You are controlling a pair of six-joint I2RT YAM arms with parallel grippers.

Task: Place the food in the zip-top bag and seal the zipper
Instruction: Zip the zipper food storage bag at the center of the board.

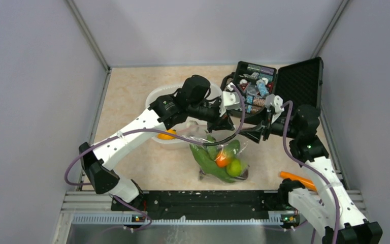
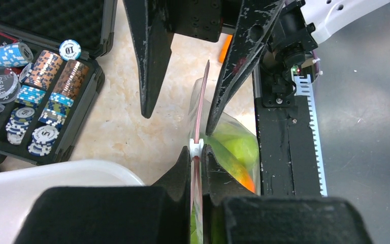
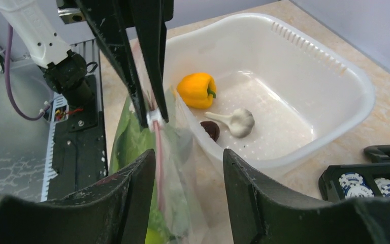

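The zip-top bag (image 1: 222, 158) stands upright near the table's front, holding a long green leafy piece (image 1: 208, 161), an orange fruit (image 1: 222, 159) and a green fruit (image 1: 233, 167). My left gripper (image 2: 197, 155) is shut on the zipper (image 2: 199, 109) at its white slider (image 2: 196, 147). My right gripper (image 3: 188, 152) is open, its jaws on either side of the pink strip (image 3: 158, 152) at the bag's mouth. A yellow-orange pepper (image 3: 197, 90), a whitish piece (image 3: 238, 122) and a dark piece (image 3: 210, 129) lie in the white tub (image 3: 330, 66).
An open black case (image 1: 264, 86) with poker chips (image 2: 51, 76) stands at the back right, close behind both grippers. The white tub (image 1: 155, 96) is to the bag's left. An orange object (image 1: 294, 179) lies by the right arm's base. A black rail (image 1: 203, 201) runs along the front edge.
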